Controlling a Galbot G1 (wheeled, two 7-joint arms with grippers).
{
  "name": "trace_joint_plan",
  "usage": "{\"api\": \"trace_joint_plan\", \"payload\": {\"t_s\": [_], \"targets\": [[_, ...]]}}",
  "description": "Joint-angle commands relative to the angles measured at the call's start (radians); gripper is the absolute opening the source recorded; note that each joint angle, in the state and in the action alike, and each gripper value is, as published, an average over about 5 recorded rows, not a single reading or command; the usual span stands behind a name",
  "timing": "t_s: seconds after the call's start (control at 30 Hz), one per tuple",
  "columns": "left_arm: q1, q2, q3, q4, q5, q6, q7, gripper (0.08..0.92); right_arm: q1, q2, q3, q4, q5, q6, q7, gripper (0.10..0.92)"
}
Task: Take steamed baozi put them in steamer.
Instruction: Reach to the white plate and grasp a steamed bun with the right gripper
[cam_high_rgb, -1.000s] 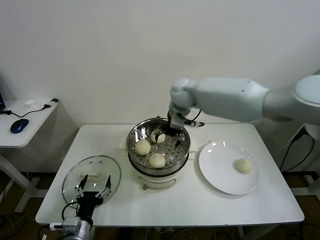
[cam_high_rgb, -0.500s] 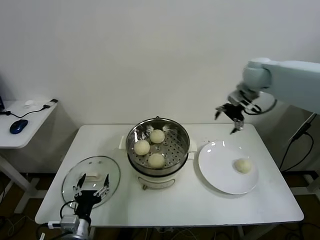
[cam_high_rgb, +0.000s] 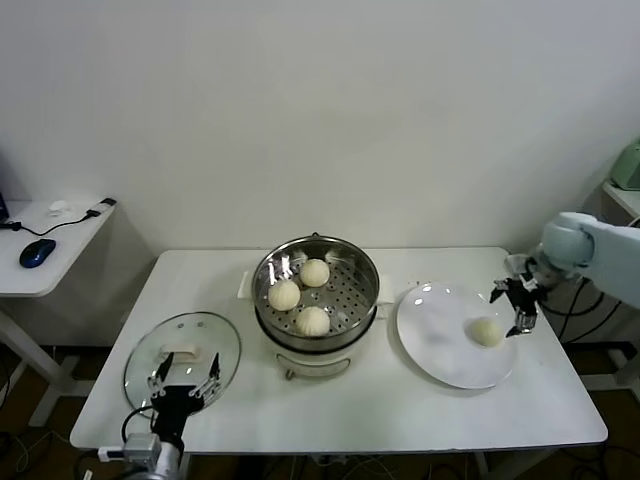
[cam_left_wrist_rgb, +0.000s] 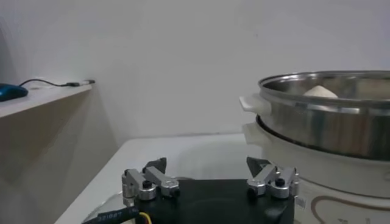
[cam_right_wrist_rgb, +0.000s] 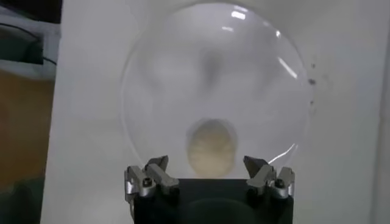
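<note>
Three baozi lie in the steel steamer (cam_high_rgb: 366, 262): one at the back (cam_high_rgb: 315, 272), one at the left (cam_high_rgb: 284, 294), one at the front (cam_high_rgb: 313, 320). A last baozi (cam_high_rgb: 487, 331) lies on the white plate (cam_high_rgb: 440, 340) and shows in the right wrist view (cam_right_wrist_rgb: 211, 147). My right gripper (cam_high_rgb: 518, 306) is open and empty, just to the right of and above that baozi; in the right wrist view (cam_right_wrist_rgb: 206, 165) the bun sits between the open fingers, below them. My left gripper (cam_high_rgb: 185, 378) is open and idle at the front left. The steamer shows in the left wrist view (cam_left_wrist_rgb: 329, 119).
A round glass lid (cam_high_rgb: 183, 358) with a white handle lies at the table's front left, under my left gripper. A side desk (cam_high_rgb: 50, 240) with a blue mouse (cam_high_rgb: 37, 251) stands at the far left. The table's right edge is close to the plate.
My right gripper left a baozi in the steamer, swung right and came down beside the baozi on the plate. The left arm stayed still.
</note>
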Motion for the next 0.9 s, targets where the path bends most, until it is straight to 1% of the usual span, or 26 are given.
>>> {"api": "trace_joint_plan", "payload": {"t_s": [0.03, 0.33, 0.63, 0.7, 0.77, 0.9], "targets": [[0.0, 0.0, 0.001, -0.002, 0.001, 0.001, 0.0, 0.823, -0.293, 0.053, 0.275, -0.183, -0.11, -0.063, 0.026, 0.823], [-0.002, 0.003, -0.002, 0.006, 0.002, -0.001, -0.001, 0.823, -0.322, 0.129, 0.312, -0.246, -0.116, -0.045, 0.037, 0.823], [-0.008, 0.002, 0.0, 0.011, 0.001, 0.002, -0.003, 0.823, -0.324, 0.152, 0.341, -0.268, -0.131, -0.042, 0.038, 0.82], [-0.009, 0.002, 0.0, 0.011, 0.001, 0.003, -0.003, 0.823, -0.306, 0.147, 0.329, -0.259, -0.128, -0.04, 0.03, 0.803], [-0.011, 0.003, 0.0, 0.01, 0.001, 0.005, -0.003, 0.823, -0.282, 0.138, 0.31, -0.242, -0.116, -0.038, 0.025, 0.764], [-0.013, 0.004, 0.002, 0.007, 0.002, 0.009, -0.003, 0.823, -0.195, 0.108, 0.247, -0.171, -0.062, -0.043, 0.011, 0.705]]}}
